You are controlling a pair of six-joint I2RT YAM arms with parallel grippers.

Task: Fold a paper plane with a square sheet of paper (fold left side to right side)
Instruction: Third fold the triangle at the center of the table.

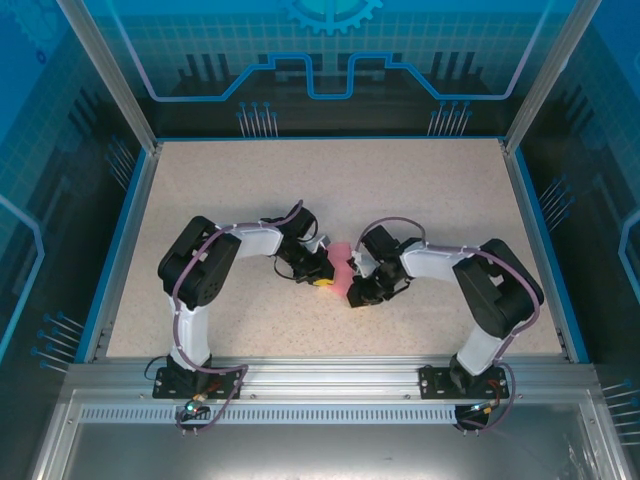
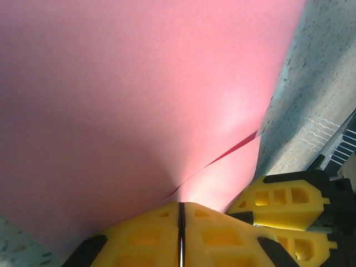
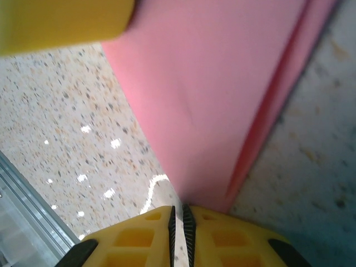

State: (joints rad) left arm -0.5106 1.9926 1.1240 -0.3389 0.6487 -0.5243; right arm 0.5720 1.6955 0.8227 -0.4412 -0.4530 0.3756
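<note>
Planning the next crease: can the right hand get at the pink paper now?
Likely yes: the right hand sits at the edge of the pink paper, jaws not yet closed on it, nothing between. The left hand pinches another part.

We see the sheet of paper (image 2: 139, 100) as thin, smooth, matt pink-red paper, while the tabletop (image 1: 420, 190) looks like a glossy beige surface, finely speckled and slightly grainy. The left hand (image 2: 181, 214) and the right hand (image 3: 179, 217) show moulded yellow plastic with a dull sheen, and the rail (image 1: 330, 375) along the near edge looks like brushed, pale metal.
</note>
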